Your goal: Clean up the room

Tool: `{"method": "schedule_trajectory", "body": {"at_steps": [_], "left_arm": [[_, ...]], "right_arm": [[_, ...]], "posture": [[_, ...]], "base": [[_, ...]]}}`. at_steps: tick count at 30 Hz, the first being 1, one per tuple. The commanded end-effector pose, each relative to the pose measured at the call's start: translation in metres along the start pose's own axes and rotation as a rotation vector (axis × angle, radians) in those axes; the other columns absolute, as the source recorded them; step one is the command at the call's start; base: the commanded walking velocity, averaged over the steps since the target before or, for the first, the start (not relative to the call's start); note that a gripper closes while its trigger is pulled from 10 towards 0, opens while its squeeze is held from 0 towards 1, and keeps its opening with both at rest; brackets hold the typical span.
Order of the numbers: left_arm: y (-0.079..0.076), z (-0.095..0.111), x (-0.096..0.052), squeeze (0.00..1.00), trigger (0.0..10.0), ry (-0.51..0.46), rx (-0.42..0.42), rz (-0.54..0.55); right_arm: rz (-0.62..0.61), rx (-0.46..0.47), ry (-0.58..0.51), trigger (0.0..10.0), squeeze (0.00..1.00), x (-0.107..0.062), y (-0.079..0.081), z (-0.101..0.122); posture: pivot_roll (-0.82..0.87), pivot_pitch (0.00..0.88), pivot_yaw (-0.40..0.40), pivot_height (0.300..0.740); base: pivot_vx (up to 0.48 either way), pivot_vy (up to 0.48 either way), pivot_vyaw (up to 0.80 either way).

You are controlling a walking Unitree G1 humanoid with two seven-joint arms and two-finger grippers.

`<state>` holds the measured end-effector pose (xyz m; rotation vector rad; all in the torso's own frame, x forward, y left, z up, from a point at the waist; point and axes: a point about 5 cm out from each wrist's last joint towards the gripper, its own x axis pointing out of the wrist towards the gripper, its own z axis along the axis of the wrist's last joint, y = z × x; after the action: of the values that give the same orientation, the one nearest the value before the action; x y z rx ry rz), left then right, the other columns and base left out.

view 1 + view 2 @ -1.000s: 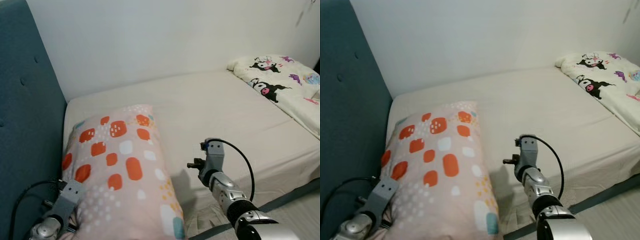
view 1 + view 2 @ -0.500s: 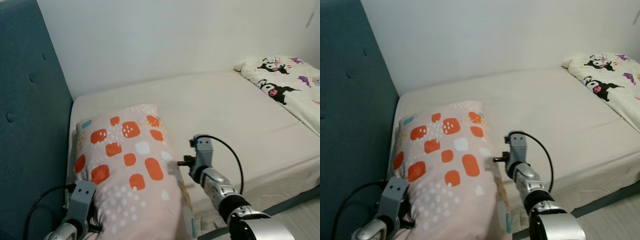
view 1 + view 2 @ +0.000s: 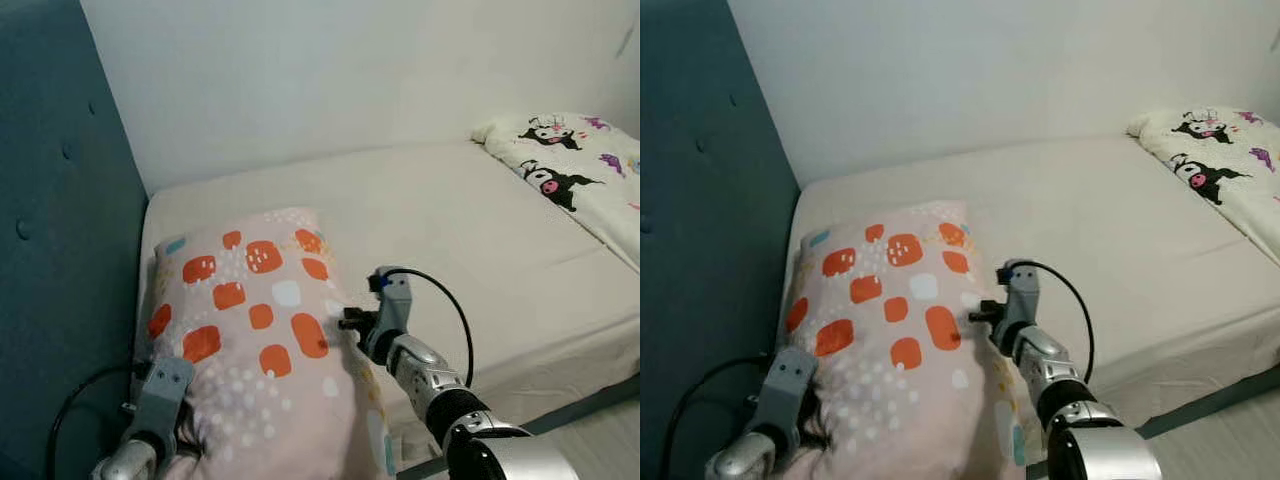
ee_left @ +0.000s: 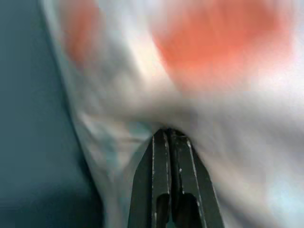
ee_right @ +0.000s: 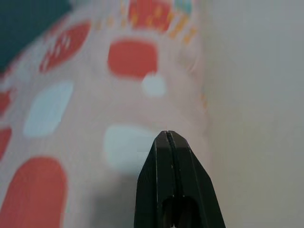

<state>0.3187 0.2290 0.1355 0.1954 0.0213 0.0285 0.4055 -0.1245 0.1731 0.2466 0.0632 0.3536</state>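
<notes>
Pillow (image 3: 262,350) pinched by left hand (image 4: 168,134); no writing legible.

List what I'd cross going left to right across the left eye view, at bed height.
Blue headboard → patterned pillow → right hand → bare mattress → cartoon-print duvet.

teal headboard (image 3: 50,250) at left; white wall (image 3: 330,70) behind; grey floor (image 3: 1230,440) (lower right corner)
</notes>
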Motion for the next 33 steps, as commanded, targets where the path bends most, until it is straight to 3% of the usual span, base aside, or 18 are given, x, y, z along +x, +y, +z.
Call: {"method": "schedule_trajectory", "body": {"at_steps": [1,5,7,9,11,14,15,16,18,19,22,23,24,25,27,28,29,33], "left_arm": [[0.018,0.011,0.000,0.00,10.0,-0.073,-0.044,0.029],[0.026,0.027,-0.003,0.00,10.0,-0.140,-0.093,-0.059],[0.025,0.038,-0.013,0.00,10.0,-0.175,-0.104,-0.211],[0.024,0.041,-0.016,0.00,10.0,-0.179,-0.103,-0.251],[0.020,0.046,-0.026,0.00,10.0,-0.182,-0.066,-0.367],[0.017,0.047,-0.031,0.00,10.0,-0.178,-0.030,-0.427],[0.011,0.046,-0.037,0.00,10.0,-0.171,0.022,-0.524],[0.011,0.046,-0.037,0.00,10.0,-0.171,0.022,-0.524],[-0.001,0.041,-0.052,0.00,10.0,-0.132,0.147,-0.740],[-0.001,0.041,-0.052,0.00,10.0,-0.132,0.147,-0.740],[-0.025,0.020,-0.083,0.00,10.0,0.030,0.370,-1.098],[-0.030,0.014,-0.089,0.00,9.4,0.069,0.431,-1.152],[-0.033,0.008,-0.092,0.00,6.1,0.093,0.475,-1.176],[-0.036,0.004,-0.093,0.00,3.9,0.102,0.503,-1.182],[-0.038,0.002,-0.093,0.00,3.9,0.106,0.516,-1.182],[-0.043,-0.001,-0.093,0.00,0.0,0.106,0.500,-1.174],[-0.049,-0.007,-0.095,0.00,0.0,0.106,0.509,-1.186],[-0.057,-0.016,-0.099,0.00,0.0,0.124,0.522,-1.205]], "right_arm": [[0.004,0.035,-0.040,10.0,0.00,-0.004,-0.005,-0.002],[0.044,0.055,-0.085,10.0,0.00,-0.006,-0.005,0.001],[0.118,0.019,-0.104,10.0,0.00,-0.009,-0.001,0.001],[0.144,0.005,-0.106,10.0,0.00,-0.009,0.001,0.001],[0.244,-0.089,-0.082,10.0,0.00,-0.015,0.007,-0.002],[0.300,-0.162,-0.049,10.0,0.00,-0.019,0.011,-0.006],[0.368,-0.251,-0.004,10.0,0.00,-0.025,0.015,-0.011],[0.368,-0.251,-0.004,10.0,0.00,-0.025,0.015,-0.011],[0.480,-0.401,0.082,10.0,0.00,-0.039,0.021,-0.022],[0.480,-0.401,0.082,10.0,0.00,-0.039,0.021,-0.022],[0.656,-0.504,0.198,10.0,0.00,-0.067,0.034,-0.041],[0.699,-0.515,0.227,10.0,0.00,-0.075,0.037,-0.046],[0.729,-0.518,0.251,10.0,0.00,-0.080,0.040,-0.051],[0.747,-0.518,0.273,9.8,0.00,-0.085,0.042,-0.055],[0.758,-0.517,0.286,9.8,0.00,-0.089,0.044,-0.057],[0.771,-0.518,0.309,3.8,0.00,-0.093,0.045,-0.061],[0.777,-0.517,0.335,0.0,0.00,-0.097,0.047,-0.067],[0.783,-0.513,0.370,0.0,0.00,-0.102,0.049,-0.074]], "posture": [[0.05,0.298,-0.039,0.561],[0.04,0.276,-0.027,0.561],[0.03,0.257,-0.016,0.561],[0.03,0.257,-0.016,0.561],[0.03,0.228,-0.016,0.561],[0.03,0.213,-0.020,0.561],[0.03,0.198,-0.026,0.561],[0.03,0.198,-0.026,0.561],[0.02,0.185,-0.030,0.561],[0.02,0.185,-0.030,0.561],[0.01,0.173,-0.029,0.561],[0.01,0.171,-0.029,0.561],[0.01,0.169,-0.028,0.561],[0.01,0.170,-0.028,0.561],[0.01,0.170,-0.028,0.561],[0.00,0.172,-0.027,0.561],[0.00,0.171,-0.027,0.561],[0.00,0.173,-0.026,0.561]], "base": [[0.000,0.000,0.00],[0.000,0.000,0.00],[0.000,0.000,0.00],[0.000,0.000,0.00],[0.000,0.000,0.00],[0.000,0.000,0.00],[0.000,0.000,0.00],[0.000,0.000,0.00],[0.000,0.000,0.00],[0.000,0.000,0.00],[0.000,0.000,0.00],[0.000,0.000,0.00],[0.000,0.000,0.00],[0.000,0.000,0.00],[0.000,0.000,0.00],[0.000,0.000,0.00],[0.000,0.000,0.00],[0.000,0.000,0.00]]}}
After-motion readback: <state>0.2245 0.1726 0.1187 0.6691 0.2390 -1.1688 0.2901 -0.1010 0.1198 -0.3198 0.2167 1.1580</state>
